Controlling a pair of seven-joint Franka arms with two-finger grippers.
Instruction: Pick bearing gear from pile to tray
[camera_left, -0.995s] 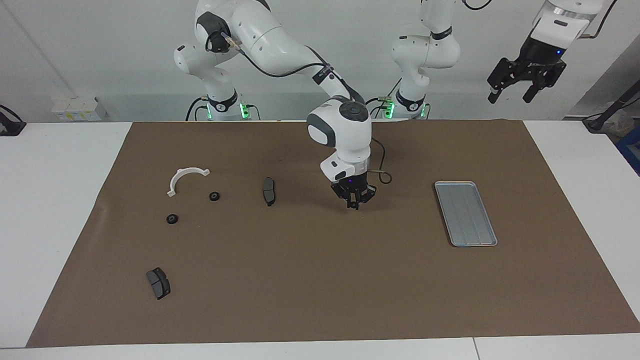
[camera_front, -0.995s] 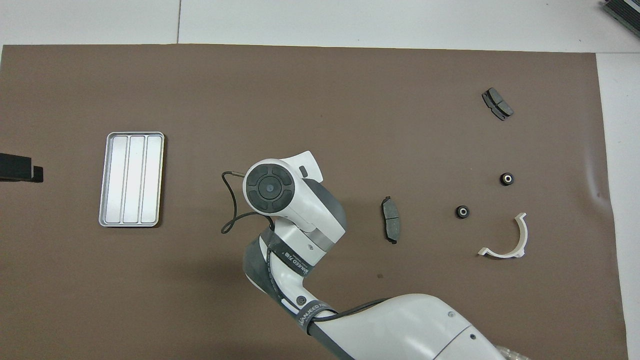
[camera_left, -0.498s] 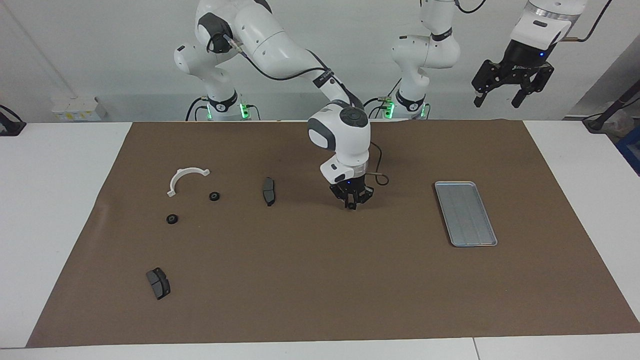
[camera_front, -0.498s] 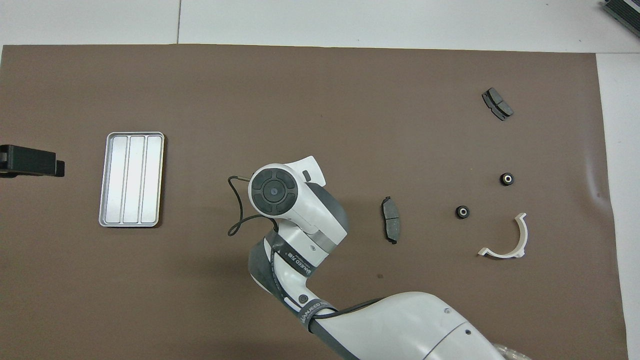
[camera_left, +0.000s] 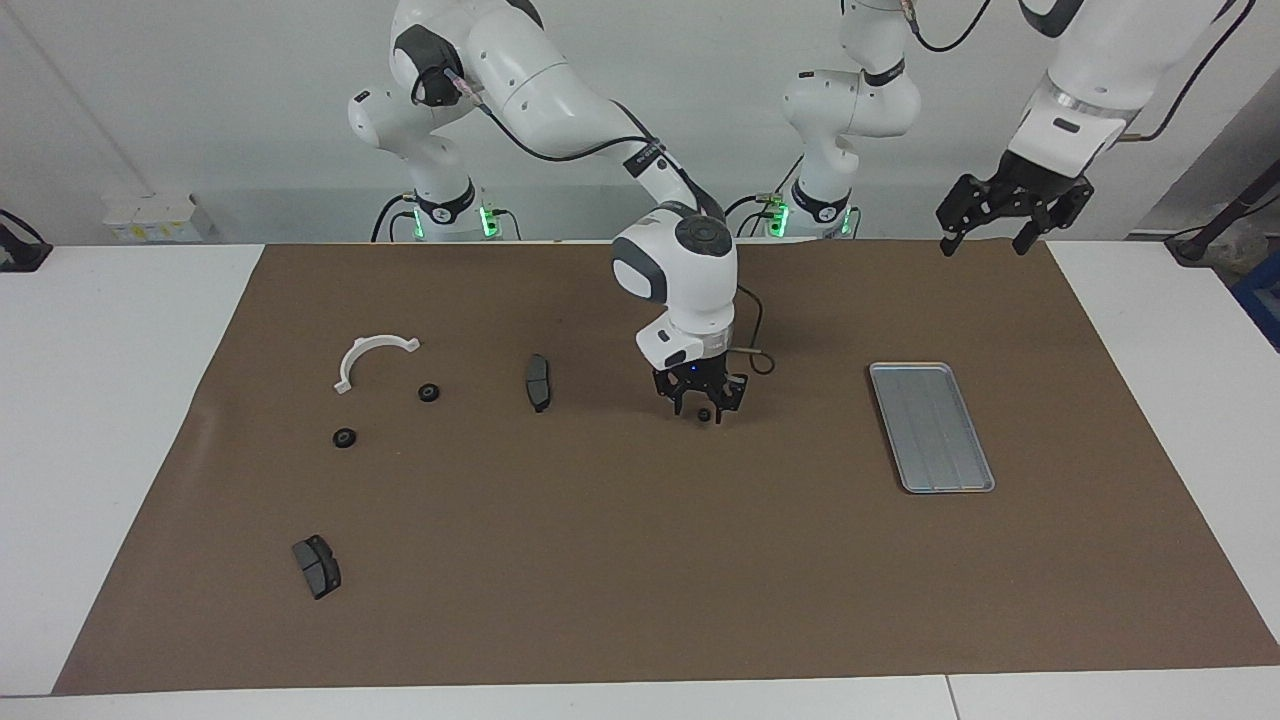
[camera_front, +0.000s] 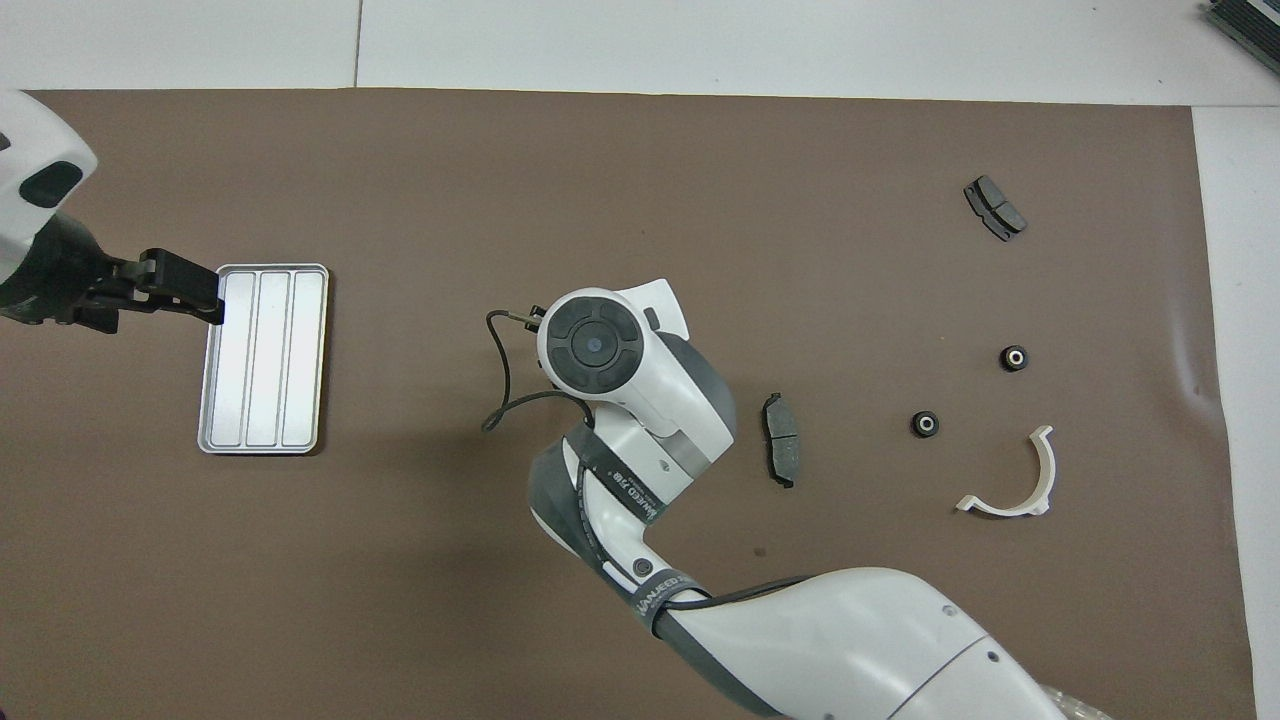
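a: bearing gear, small black round one (camera_left: 705, 413), where is it?

b: on the brown surface (camera_left: 640, 560) mid-table, between the spread jaws of the right gripper (camera_left: 700, 405), released, well short of the silver-grey metal tray (camera_left: 931, 426).

a: so what's done?

b: nothing in the tray. two more black gears (camera_left: 429, 392) lie in the pile. left gripper (camera_left: 995, 215) hangs open and empty above the tray's end.

A white bench (camera_left: 120, 420) carries a brown rectangular mat (camera_left: 650, 560). On the mat lie a silver-grey metal tray (camera_left: 931, 427) toward the left arm's end, a small black round gear (camera_left: 705, 414) mid-mat, and, toward the right arm's end, a white curved half-ring (camera_left: 368, 358), two more black gears (camera_left: 429, 392) and two dark grey brake pads (camera_left: 538, 382).
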